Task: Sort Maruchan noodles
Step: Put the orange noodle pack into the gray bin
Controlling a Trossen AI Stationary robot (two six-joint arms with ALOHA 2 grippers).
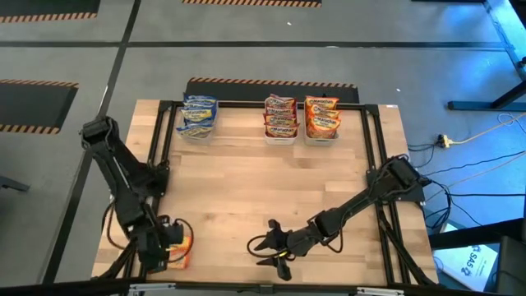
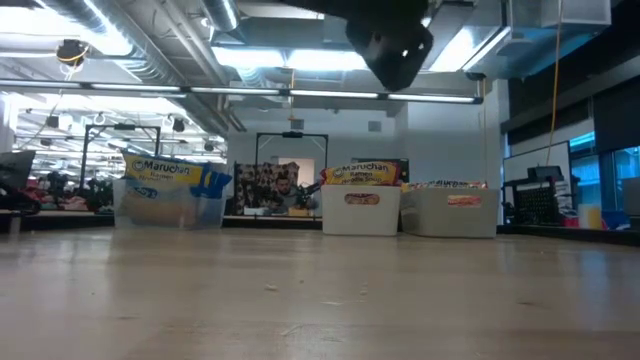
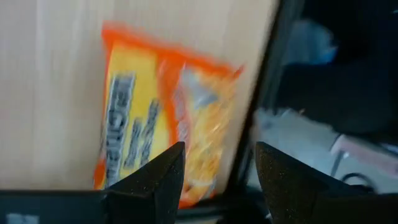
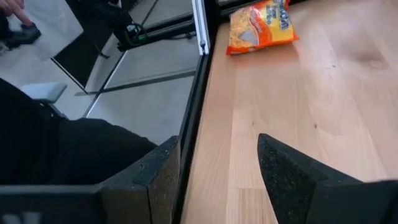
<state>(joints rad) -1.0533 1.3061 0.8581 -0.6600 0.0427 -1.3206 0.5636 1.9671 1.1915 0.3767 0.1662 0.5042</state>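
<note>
packet: one orange-yellow packet (image 1: 181, 249) lies flat on the desk (image 1: 271, 185) at its near-left corner, close to the edge rail; it also shows in the right wrist view (image 4: 260, 26).
left tool: the left tool (image 1: 168, 234) hangs right over that packet, fingers (image 3: 152, 180) apart with a gap between them and nothing clamped.
right tool: the right tool (image 1: 261, 248) sits low at the near middle of the desk, fingers spread, holding nothing, well apart from the packet.
sorted so far: blue-white packets in the left bin (image 1: 197, 117), red ones in the middle bin (image 1: 280, 119), orange ones in the right bin (image 1: 322, 117), all along the far edge.
handling: probably light, with a crinkly film skin that may slip; the dry noodle block inside would crack under a hard squeeze.
where to hold: judged best across the short width near the middle, pinching the block rather than the loose sealed ends, which would fold.
hard to see: the left arm covers much of the packet from above; the left wrist view is smeared, so the print is unreadable and the near end is cut off behind the fingers.
low view: shows only the bins and an arm overhead; neither the packet nor either tool appears.
</note>
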